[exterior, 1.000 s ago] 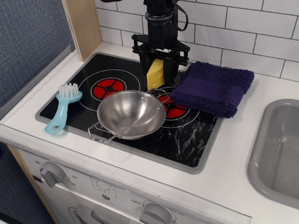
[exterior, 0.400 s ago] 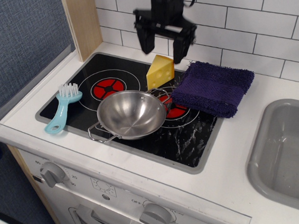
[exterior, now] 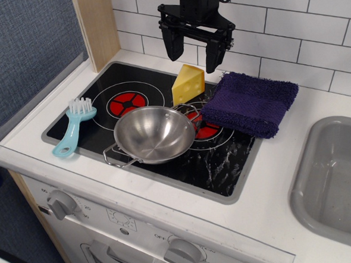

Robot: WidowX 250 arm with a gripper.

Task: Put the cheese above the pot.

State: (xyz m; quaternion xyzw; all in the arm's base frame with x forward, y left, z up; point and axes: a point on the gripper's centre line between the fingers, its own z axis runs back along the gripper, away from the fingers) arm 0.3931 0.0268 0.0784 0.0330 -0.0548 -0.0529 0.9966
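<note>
The cheese [exterior: 188, 83] is a yellow wedge standing on the black stovetop just behind the pot. The pot [exterior: 154, 133] is a shiny steel pan with wire loop handles, sitting at the front middle of the stove. My gripper [exterior: 192, 53] hangs open just above and behind the cheese, its two black fingers spread apart and holding nothing.
A dark blue folded towel [exterior: 250, 102] lies to the right of the cheese, over the stove's edge. A light blue brush [exterior: 75, 126] lies on the left of the stovetop [exterior: 225, 164]. A grey sink [exterior: 339, 181] is at the far right. A white tiled wall is behind.
The gripper has let go of the cheese and risen above it with its fingers open. The cheese now rests on the stovetop behind the pot.
</note>
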